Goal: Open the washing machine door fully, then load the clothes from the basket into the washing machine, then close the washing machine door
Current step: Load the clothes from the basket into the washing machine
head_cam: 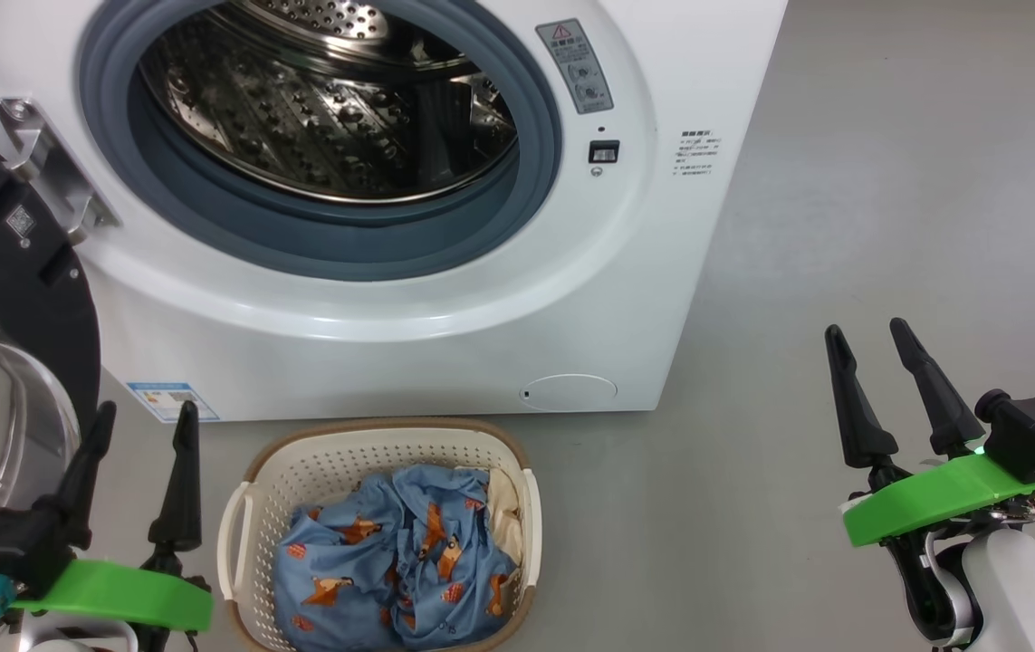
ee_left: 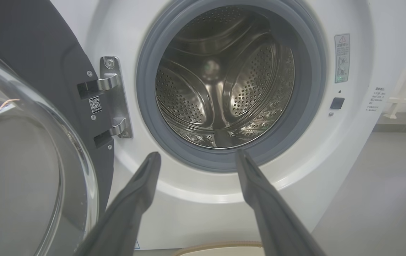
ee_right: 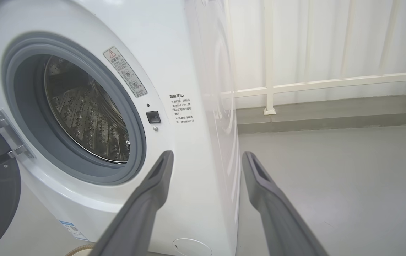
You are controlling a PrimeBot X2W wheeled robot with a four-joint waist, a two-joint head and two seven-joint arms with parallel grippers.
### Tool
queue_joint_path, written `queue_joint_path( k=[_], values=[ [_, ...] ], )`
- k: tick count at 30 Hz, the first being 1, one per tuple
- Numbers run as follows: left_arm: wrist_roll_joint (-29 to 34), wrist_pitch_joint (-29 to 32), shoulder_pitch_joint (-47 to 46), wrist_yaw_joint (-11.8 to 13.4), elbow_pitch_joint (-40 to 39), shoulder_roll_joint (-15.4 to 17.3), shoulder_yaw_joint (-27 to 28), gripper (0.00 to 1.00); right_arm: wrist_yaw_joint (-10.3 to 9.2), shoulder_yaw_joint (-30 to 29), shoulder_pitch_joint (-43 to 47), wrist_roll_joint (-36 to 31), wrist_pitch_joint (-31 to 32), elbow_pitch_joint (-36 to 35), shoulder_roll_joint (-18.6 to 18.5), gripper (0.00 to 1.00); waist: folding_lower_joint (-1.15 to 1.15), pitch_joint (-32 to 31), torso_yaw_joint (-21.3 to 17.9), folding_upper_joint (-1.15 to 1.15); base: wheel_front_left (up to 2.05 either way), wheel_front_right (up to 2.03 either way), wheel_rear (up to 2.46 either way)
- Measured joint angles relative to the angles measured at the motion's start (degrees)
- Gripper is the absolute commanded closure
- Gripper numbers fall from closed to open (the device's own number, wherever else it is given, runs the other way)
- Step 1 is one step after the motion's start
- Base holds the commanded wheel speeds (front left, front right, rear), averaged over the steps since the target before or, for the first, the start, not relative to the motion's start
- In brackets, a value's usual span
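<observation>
With the washing machine door fully open, loading is the step in hand. The clothes sit heaped in the basket on the floor before the washing machine (none lifted yet); left jaws and right jaws, wide and empty, must reach down for fabric.

Laundry area: washing machine on grey floor.

Clothes lie in the basket just right of the left claw, washing machine ahead, door at that claw's left.
</observation>
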Motion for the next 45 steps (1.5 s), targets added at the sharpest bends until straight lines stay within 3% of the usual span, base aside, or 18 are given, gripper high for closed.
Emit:
queue_joint_path(
  k=[23, 45],
  values=[
    [-0.01, 0.00, 0.00, 0.00, 0.04, -0.11, -1.53, 0.00, 0.00, 0.01, -0.01, -0.05, 0.00, -0.24, 0.75, 0.00, 0.00, 1.14, -0.71, 0.00, 0.00, 0.00, 0.00],
    [-3.13, 0.01, -6.11, 0.00, 3.57, 3.33, -9.14, 0.00, 0.00, -0.51, -2.93, -2.98, 0.00, -1.49, 3.76, 0.00, 0.01, 11.14, -3.48, 0.00, 0.00, 0.00, 0.00]
  ],
)
